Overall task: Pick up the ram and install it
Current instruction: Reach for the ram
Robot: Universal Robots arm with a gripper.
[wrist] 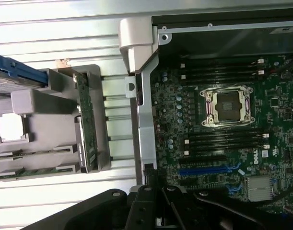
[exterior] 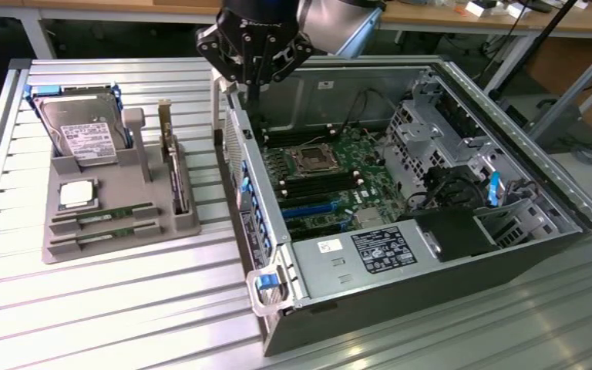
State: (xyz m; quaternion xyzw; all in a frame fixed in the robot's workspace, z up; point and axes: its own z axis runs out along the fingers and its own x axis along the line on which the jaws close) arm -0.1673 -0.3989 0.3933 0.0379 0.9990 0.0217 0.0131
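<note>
Two ram sticks [exterior: 104, 212] lie flat in slots at the near end of the grey holder tray [exterior: 121, 181]; they are thin green boards with black chips. In the wrist view the same ram sticks [wrist: 37, 153] sit at the tray's [wrist: 45, 103] edge. My gripper [exterior: 255, 102] hangs above the far-left rim of the open computer case [exterior: 399, 254], its fingers shut with nothing between them, well apart from the ram. Below it lies the green motherboard [exterior: 327, 173] with black memory slots [wrist: 223, 139] beside the processor socket [wrist: 228, 105]. The gripper's black body [wrist: 158, 201] shows in the wrist view.
The tray also holds a hard drive [exterior: 85, 131], a square silver processor [exterior: 78, 194] and a tall green card [exterior: 178, 177] standing on edge. The case's metal wall [exterior: 240, 154] rises between tray and motherboard. Cables and drive cages [exterior: 450, 154] crowd the exterior view's right of the case.
</note>
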